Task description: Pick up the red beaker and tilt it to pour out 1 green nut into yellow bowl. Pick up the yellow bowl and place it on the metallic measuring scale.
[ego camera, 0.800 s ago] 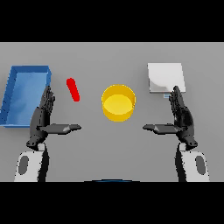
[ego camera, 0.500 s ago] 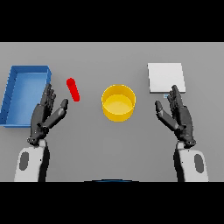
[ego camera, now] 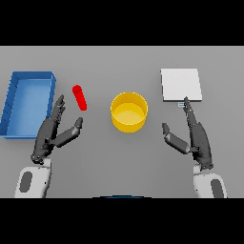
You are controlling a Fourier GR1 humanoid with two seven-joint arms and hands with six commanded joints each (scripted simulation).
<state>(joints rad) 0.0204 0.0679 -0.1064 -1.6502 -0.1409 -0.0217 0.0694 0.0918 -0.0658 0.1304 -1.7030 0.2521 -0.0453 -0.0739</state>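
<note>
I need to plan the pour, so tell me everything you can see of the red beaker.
The red beaker shows as a small, slim, plain red shape with rounded ends, smooth and unmarked. It appears to stand upright on the grey table, slanted in the view, its top end more to the left. It sits between the blue tray and the yellow bowl, apart from both. Nothing touches it: the left hand is open just below it, fingertips close but short of it. Its contents cannot be seen.

One red beaker (ego camera: 79,97), one yellow bowl (ego camera: 129,111), one scale (ego camera: 180,85), one blue tray (ego camera: 27,103).
</note>
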